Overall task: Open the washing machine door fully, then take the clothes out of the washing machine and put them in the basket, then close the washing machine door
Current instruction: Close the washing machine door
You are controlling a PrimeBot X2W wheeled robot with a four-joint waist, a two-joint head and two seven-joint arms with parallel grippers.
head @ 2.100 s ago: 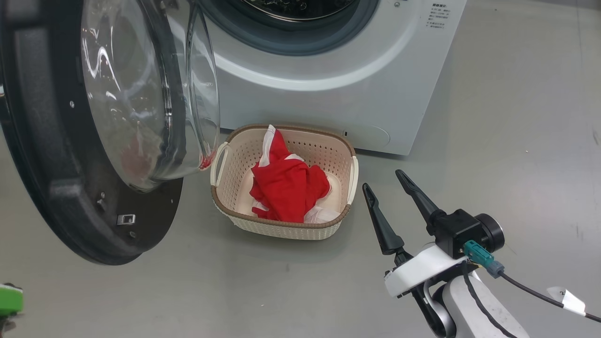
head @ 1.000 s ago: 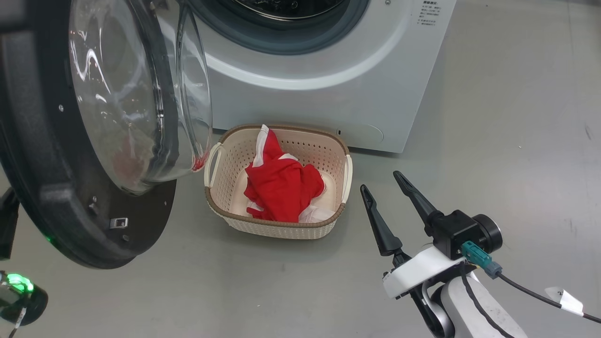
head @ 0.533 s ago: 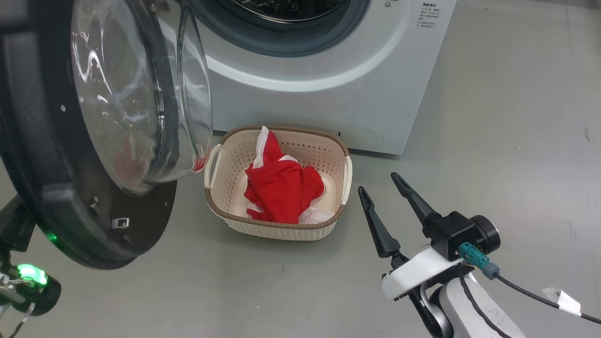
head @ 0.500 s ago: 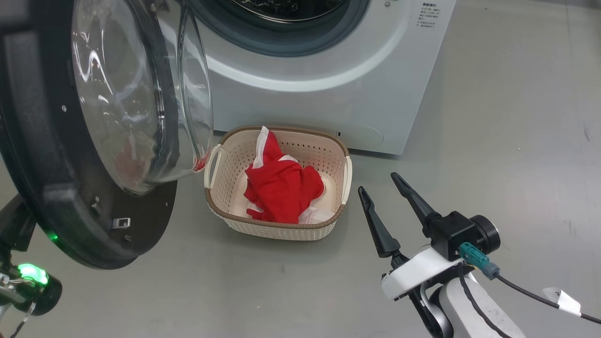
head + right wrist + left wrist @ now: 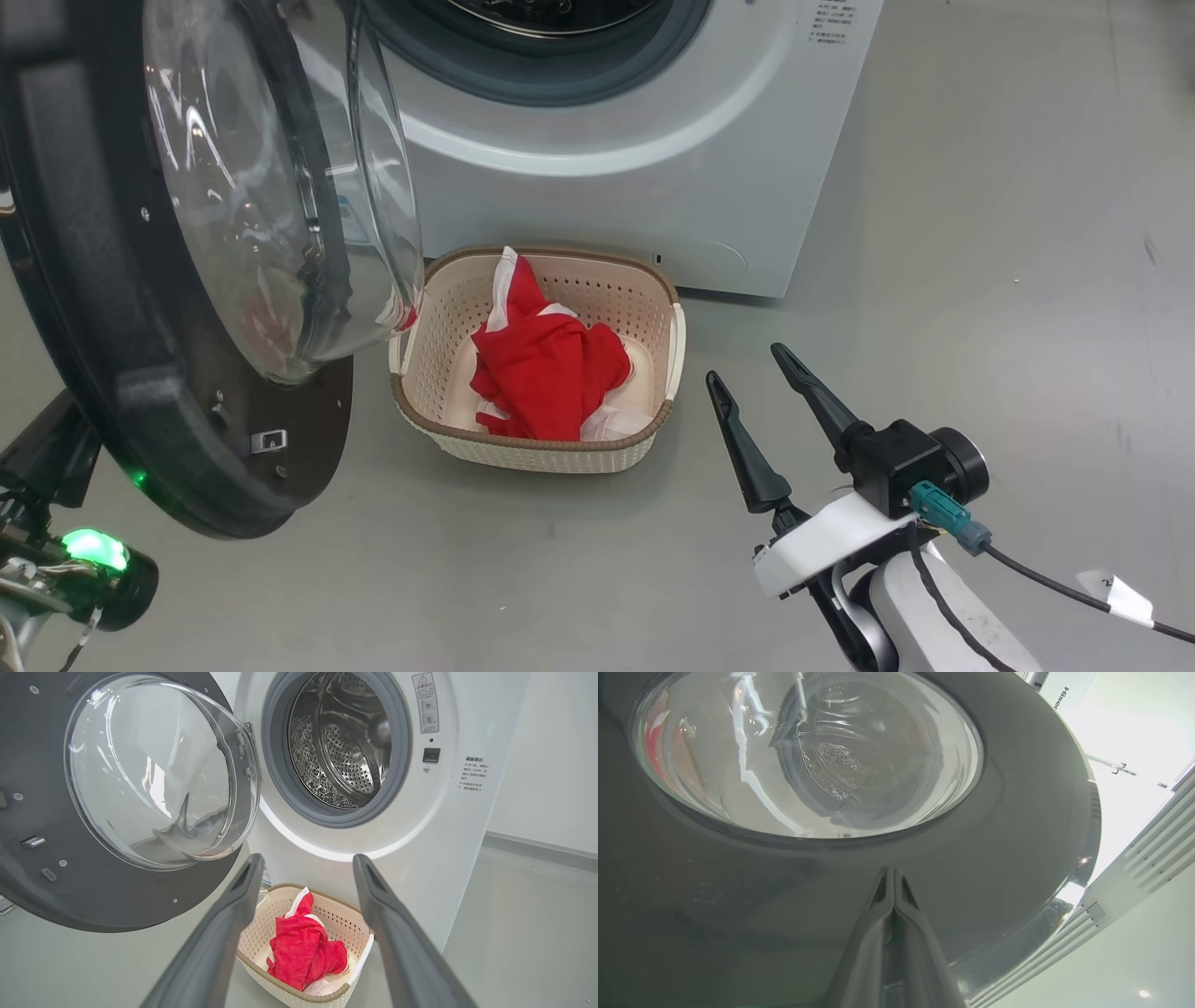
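1. Left gripper (image 5: 893,877), fingers pressed together, points at the black rim of the open washing machine door (image 5: 84,308)
2. Right gripper (image 5: 744,362) hangs spread, empty, beside the basket (image 5: 532,457)
3. The clothes (image 5: 546,373) lie in the basket before the washing machine (image 5: 607,205)

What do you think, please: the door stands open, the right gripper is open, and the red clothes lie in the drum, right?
No: the clothes lie in the basket, not the drum, as the right wrist view shows. The door stands open, and the right gripper is open.
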